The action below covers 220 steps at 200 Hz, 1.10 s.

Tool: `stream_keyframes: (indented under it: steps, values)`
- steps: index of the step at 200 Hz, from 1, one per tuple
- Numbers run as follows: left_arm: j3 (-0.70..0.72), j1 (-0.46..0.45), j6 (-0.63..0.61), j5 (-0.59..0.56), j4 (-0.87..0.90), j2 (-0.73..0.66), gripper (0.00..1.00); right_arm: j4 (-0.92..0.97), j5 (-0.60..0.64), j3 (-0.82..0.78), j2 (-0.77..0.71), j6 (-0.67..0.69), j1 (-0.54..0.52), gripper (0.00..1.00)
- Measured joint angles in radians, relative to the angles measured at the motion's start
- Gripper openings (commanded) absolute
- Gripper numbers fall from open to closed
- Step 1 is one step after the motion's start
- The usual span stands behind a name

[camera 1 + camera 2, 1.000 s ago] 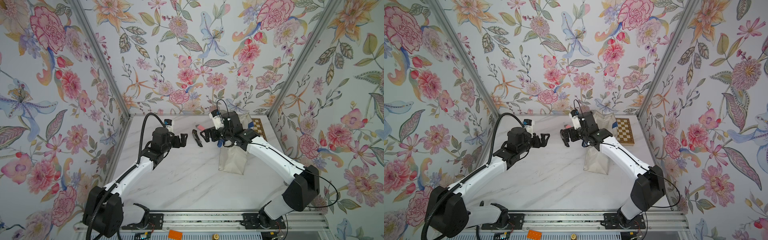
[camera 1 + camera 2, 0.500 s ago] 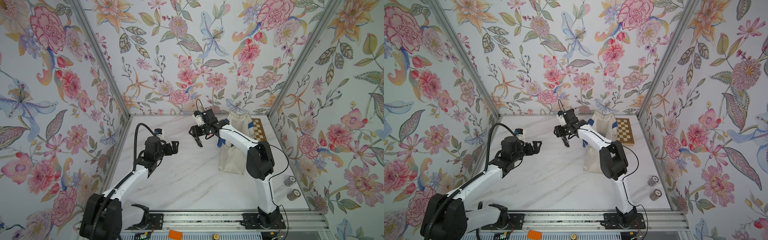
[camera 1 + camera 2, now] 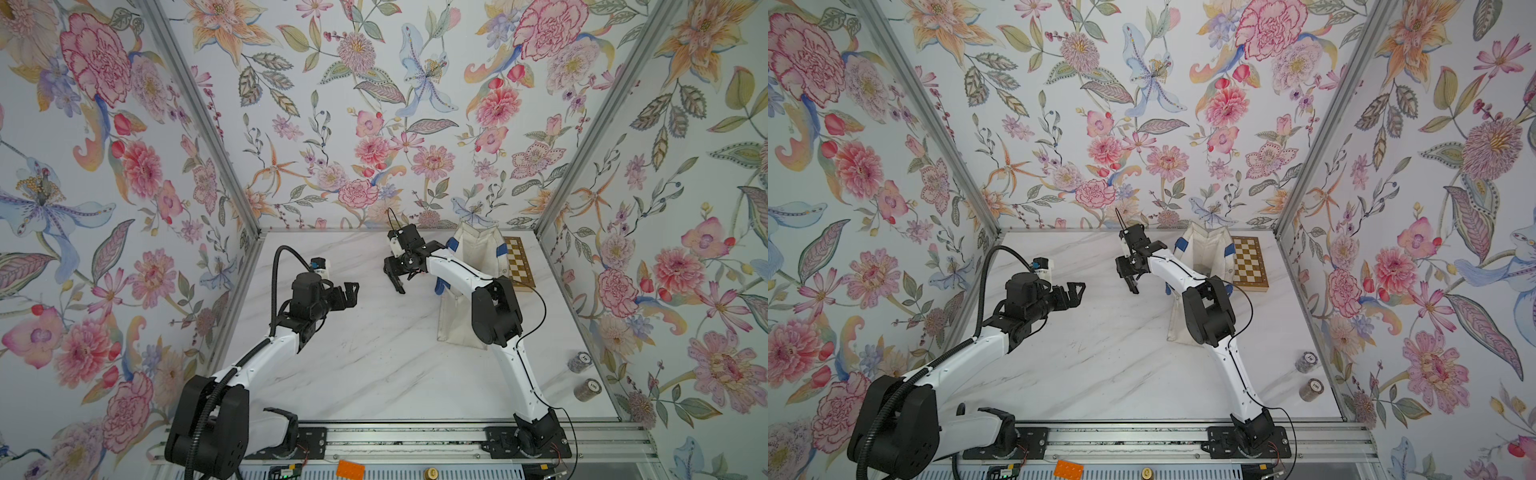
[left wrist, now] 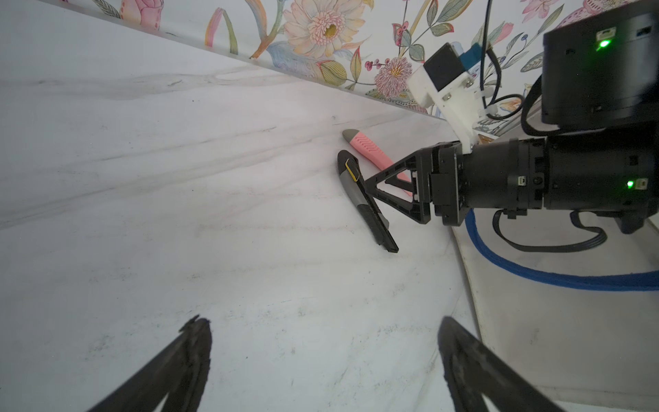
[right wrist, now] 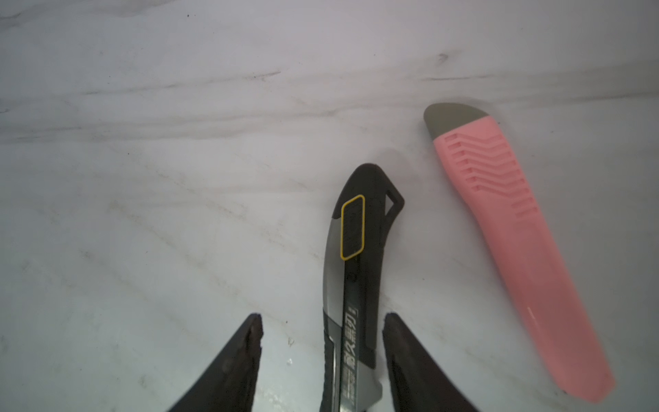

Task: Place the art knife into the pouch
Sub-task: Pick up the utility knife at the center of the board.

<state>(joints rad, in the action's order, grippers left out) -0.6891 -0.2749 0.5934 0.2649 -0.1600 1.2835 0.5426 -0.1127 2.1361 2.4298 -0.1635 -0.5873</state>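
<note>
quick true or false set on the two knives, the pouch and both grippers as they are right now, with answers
1. The right gripper has its jaws on either side of the black knife. True.
2. The pink knife is inside the pouch. False: it lies on the table beside the black knife.
3. The left gripper is open with nothing between its jaws. True.
4. The chequered board lies near the left arm's base. False: it lies at the back wall on the right arm's side, next to the pouch.
</note>
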Motion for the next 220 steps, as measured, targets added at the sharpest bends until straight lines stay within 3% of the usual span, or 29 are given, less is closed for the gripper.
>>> stream_keyframes:
  steps: [69, 189, 220]
  values:
    - [0.0, 0.001, 0.017, 0.032, -0.029, 0.032, 0.99, 0.022, -0.008, 0.088, 0.101, 0.056, 0.0, 0.52]
    - [0.0, 0.007, 0.018, 0.046, -0.043, 0.035, 0.99, 0.058, 0.042, 0.101, 0.118, 0.078, -0.002, 0.48]
    - [0.0, 0.007, 0.018, 0.046, -0.043, 0.035, 0.99, 0.076, 0.042, 0.129, 0.144, 0.092, -0.009, 0.38]
